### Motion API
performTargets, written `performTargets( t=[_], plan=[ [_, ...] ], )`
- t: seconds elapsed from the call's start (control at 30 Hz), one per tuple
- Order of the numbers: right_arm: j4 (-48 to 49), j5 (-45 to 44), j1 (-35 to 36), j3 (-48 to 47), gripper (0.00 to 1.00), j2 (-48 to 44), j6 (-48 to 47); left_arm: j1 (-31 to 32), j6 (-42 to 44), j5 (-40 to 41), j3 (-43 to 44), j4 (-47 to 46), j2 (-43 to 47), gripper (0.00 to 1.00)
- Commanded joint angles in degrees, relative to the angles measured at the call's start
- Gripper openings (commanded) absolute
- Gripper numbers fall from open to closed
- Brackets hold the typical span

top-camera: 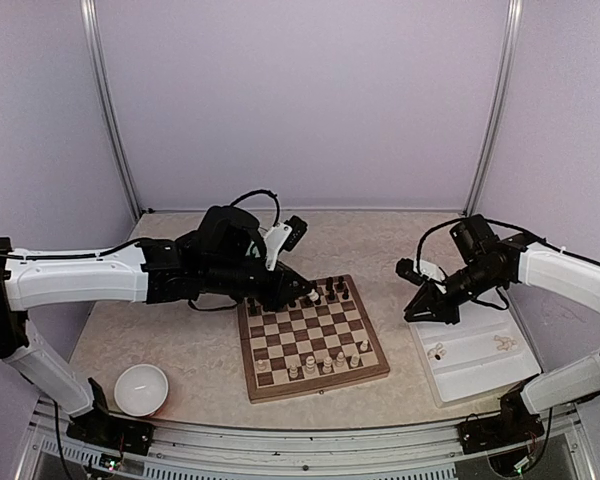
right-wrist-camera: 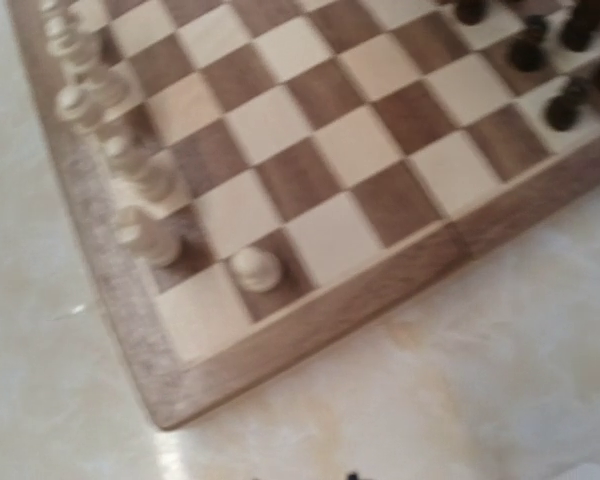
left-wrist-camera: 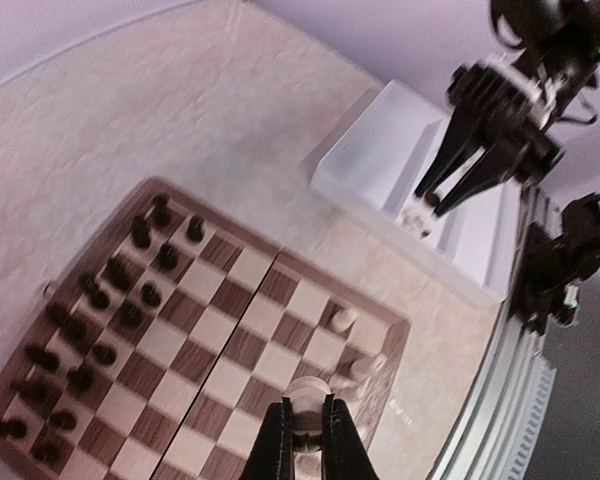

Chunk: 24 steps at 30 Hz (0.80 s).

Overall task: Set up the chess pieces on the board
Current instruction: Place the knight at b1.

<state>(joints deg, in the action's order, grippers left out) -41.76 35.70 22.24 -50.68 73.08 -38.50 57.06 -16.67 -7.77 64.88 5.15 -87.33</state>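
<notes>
Far L, near edge: white bowl [top-camera: 140, 388], off the board, nothing to do w/ this step.

L arm reaches in over board's far side. L gripper [top-camera: 308, 297] hangs above the dark men [top-camera: 327, 292], well clear of them going by its wrist cam. Jaws almost closed, fingers [left-wrist-camera: 278, 445] pinching one cream piece [left-wrist-camera: 307, 420] betw. them. Type of piece unclear, too blurred.

Board [top-camera: 302, 332] sits mid-table. Dark men fill far rows. Cream men [top-camera: 326, 362] stand along near rows, but w/ gaps: back row partly filled, one pawn [right-wrist-camera: 255, 268] a row in near the R corner, most of that row bare. Roughly halfway done for cream side, by my guess.

R gripper [top-camera: 422, 312] hovers over far-L corner of tray [top-camera: 480, 378], just R of board. Jaws almost closed in L wrist cam, nothing seen betw. them. Its own cam shows only the board, fingertips barely in frame. Loose men [top-camera: 438, 350] lie in tray, a few more toward its R end.

Step in hand, as I read it: L arm mid-carry w/ a cream piece, not yet set down. Next move calls for bringing it across to the near side, over an empty home square, lowering upright, releasing only once the base sits flat. Neighbours stand close, so a straight-down approach is needed. R arm looks to be holding nothing.
</notes>
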Motion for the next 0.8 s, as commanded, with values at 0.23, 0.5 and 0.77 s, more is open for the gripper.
performTargets(
  t=[0.23,0.5,0.77],
  plan=[
    [9.71,-0.19,-3.99,2.61,0.06,-0.04,3.25,1.35,2.21,12.08,-1.57,28.08,1.71,0.0],
    [10.5,-0.2,-4.74,4.34,0.06,-0.98,3.28,5.73,0.67,12.6,-3.04,28.77,-1.06,0.0],
    [10.46,0.02,-4.82,4.63,0.06,-0.86,3.09,9.54,-1.19,10.42,-2.98,26.4,-4.16,0.0]
  ],
)
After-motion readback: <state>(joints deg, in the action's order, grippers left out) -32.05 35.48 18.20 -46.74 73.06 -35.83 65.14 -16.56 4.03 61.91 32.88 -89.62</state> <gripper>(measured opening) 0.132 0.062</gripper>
